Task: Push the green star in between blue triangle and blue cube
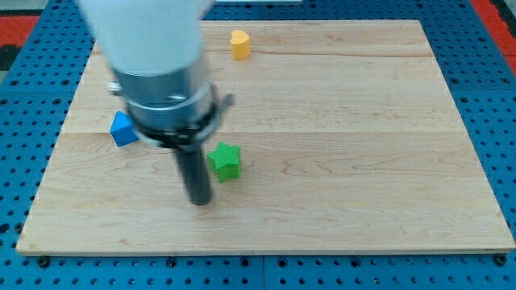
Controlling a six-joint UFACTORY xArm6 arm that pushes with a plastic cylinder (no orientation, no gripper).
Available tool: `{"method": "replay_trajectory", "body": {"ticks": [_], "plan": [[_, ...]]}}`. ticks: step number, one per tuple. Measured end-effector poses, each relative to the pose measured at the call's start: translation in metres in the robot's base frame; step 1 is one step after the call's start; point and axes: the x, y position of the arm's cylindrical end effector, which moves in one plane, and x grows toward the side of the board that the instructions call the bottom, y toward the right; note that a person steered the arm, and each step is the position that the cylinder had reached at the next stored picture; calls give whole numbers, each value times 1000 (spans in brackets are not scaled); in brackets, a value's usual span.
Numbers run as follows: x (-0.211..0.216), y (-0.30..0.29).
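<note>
The green star [225,160] lies on the wooden board [363,161] a little left of centre. My tip [200,201] is down on the board just left of and below the star, close to it but apart. A blue block [123,129], of a shape I cannot make out for sure, sits at the view's left, partly hidden by the arm's body. Only one blue block shows; the arm may hide another.
A yellow block [239,43] stands near the board's top edge. The arm's large white and grey body [157,72] covers the upper left of the board. A blue pegboard [492,97] surrounds the board.
</note>
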Motion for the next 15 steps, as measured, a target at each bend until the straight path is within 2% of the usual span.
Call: {"method": "replay_trajectory", "body": {"ticks": [1,2,3,4,5,6,8,10,11,12,13,14,15], "plan": [[-23,42],[-25,27],[-27,-33],[-20,-47],[-14,13],[-47,-10],[-65,-104],[-76,-116],[-72,-131],[-43,-177],[-67,-173],[-90,-139],[-91,-165]]}}
